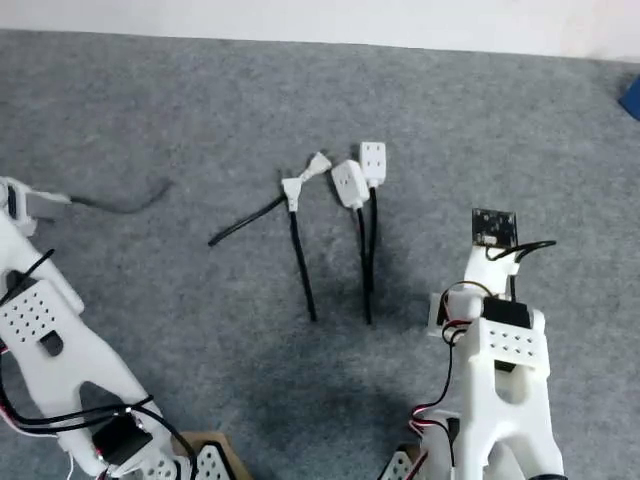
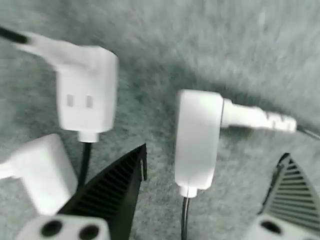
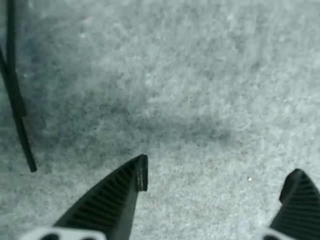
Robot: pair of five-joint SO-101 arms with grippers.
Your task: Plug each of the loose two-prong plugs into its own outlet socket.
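Fingers of left gripper (image 2: pixel 214 157) spread astride an outlet socket; right gripper (image 3: pixel 220 170) likewise spread, over worktop (image 3: pixel 200 75). Socket judged light, rigid: grip body flanks, not limp cord (image 2: pixel 184 220)

- Looks like a robotics lab bench: a grey felt-like mat (image 1: pixel 150 100) covers the whole table, with a plain white strip (image 1: pixel 300 18) beyond its far edge.
- One white plastic arm (image 1: pixel 50 330) stands on one side and a second arm (image 1: pixel 505 370) on the other, both of perforated plastic.
- Red and black wires (image 1: pixel 455 322) run bare along the arms.
- An uncased circuit board (image 1: pixel 494 227) is mounted out in the open.
- Short black cords (image 1: pixel 302 265) just end on the mat, connected to nothing.
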